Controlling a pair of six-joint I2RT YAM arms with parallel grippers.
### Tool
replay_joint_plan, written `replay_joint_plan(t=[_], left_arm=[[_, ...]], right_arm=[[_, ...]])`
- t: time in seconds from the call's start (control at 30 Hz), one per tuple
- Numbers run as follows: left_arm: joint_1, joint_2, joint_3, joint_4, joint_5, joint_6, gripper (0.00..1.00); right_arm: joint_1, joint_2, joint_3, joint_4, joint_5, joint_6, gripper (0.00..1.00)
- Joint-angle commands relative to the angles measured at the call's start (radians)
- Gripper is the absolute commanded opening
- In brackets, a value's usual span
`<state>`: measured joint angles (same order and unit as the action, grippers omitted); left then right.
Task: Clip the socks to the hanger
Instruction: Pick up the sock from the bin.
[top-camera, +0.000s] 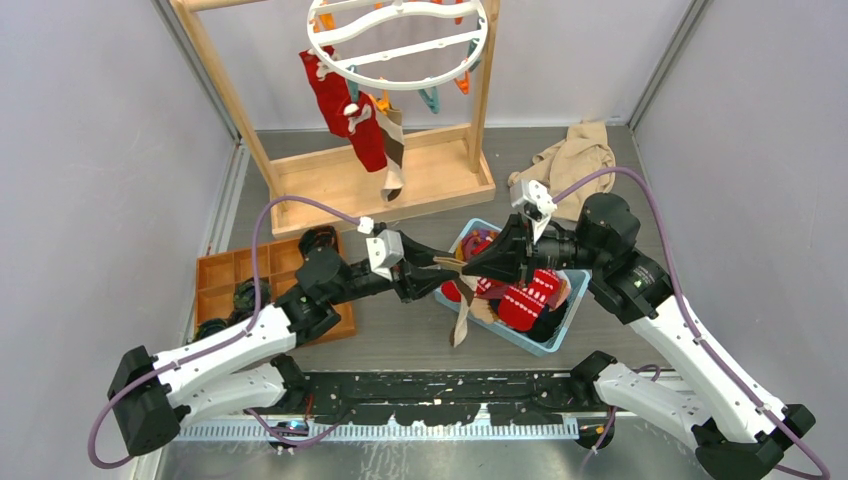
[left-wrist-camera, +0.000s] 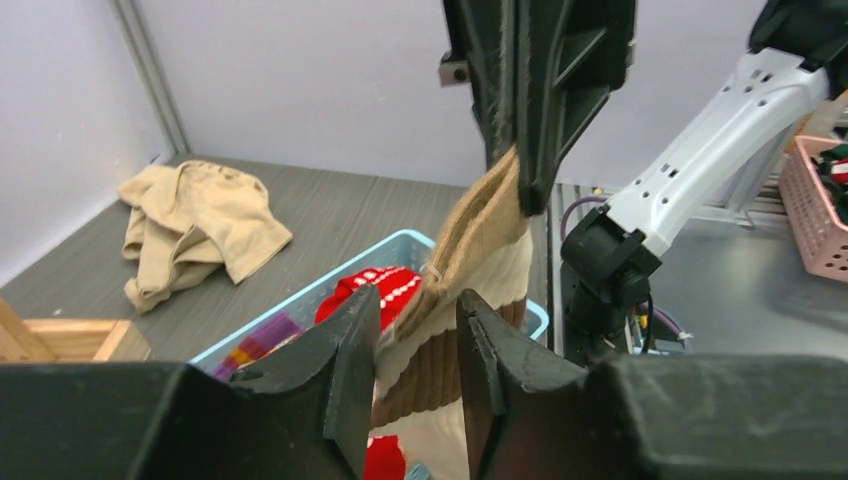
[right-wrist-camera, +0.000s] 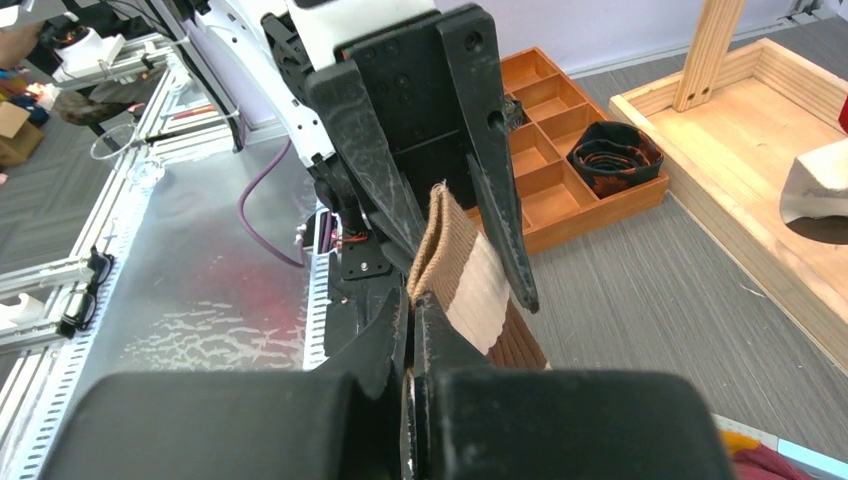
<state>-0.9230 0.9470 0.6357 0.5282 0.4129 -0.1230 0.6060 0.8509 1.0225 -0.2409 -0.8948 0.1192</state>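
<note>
A tan, cream and brown sock (top-camera: 462, 322) hangs over the near edge of the blue basket (top-camera: 572, 300), between my two grippers. My right gripper (right-wrist-camera: 410, 300) is shut on its tan cuff (right-wrist-camera: 445, 240). My left gripper (left-wrist-camera: 418, 300) faces it, jaws partly apart, with the sock (left-wrist-camera: 480, 240) lying between its fingers and filling the gap. Red patterned socks (top-camera: 525, 298) lie in the basket. The white ring hanger (top-camera: 400, 40) hangs at the back, with a red sock (top-camera: 345, 100) and a tan-and-brown sock (top-camera: 392, 160) clipped to it.
A tall wooden frame (top-camera: 430, 185) carries the hanger. An orange compartment tray (top-camera: 235, 275) holding a dark rolled sock sits at the left. A beige cloth (top-camera: 575, 160) lies crumpled behind the basket. A pink basket (left-wrist-camera: 815, 210) stands beyond the table's near edge.
</note>
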Motion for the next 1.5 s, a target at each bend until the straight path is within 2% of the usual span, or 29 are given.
replay_joint_plan(t=[0.0,0.1,0.27,0.33,0.4,0.43,0.6,0.73,0.87,1.0,1.47], left_arm=[[0.000,-0.012,0.031,0.152,0.071,-0.035,0.37],[0.000,-0.033,0.009,0.173,0.090,-0.048,0.44],[0.000,-0.050,-0.011,0.194,0.137,-0.063,0.42],[0.000,-0.045,-0.009,0.197,0.148,-0.068,0.32],[0.000,-0.037,-0.003,0.195,0.156,-0.069,0.08],[0.000,-0.031,0.001,0.192,0.159,-0.069,0.01],[0.005,-0.024,0.000,0.187,0.165,-0.066,0.00],[0.028,-0.038,-0.011,0.193,0.169,-0.082,0.00],[0.042,-0.059,-0.014,0.188,0.181,-0.095,0.00],[0.046,-0.064,-0.015,0.182,0.186,-0.099,0.00],[0.048,-0.033,-0.014,0.240,0.200,-0.128,0.00]], right_arm=[[0.002,-0.018,0.021,-0.025,-0.021,-0.063,0.01],[0.002,-0.022,0.019,-0.034,-0.016,-0.075,0.01],[0.002,-0.019,0.021,-0.030,-0.019,-0.075,0.01],[0.003,-0.019,0.022,-0.028,-0.029,-0.076,0.01],[0.002,-0.018,0.021,-0.028,-0.034,-0.076,0.01],[0.001,-0.019,0.021,-0.026,-0.038,-0.076,0.01],[0.002,-0.022,0.024,-0.023,-0.060,-0.077,0.04],[0.002,-0.031,0.019,-0.062,-0.100,-0.136,0.31],[0.003,-0.040,0.015,-0.117,-0.148,-0.245,0.43],[0.002,-0.040,0.010,-0.108,-0.157,-0.277,0.44],[0.011,-0.020,-0.023,-0.017,-0.096,-0.238,0.42]])
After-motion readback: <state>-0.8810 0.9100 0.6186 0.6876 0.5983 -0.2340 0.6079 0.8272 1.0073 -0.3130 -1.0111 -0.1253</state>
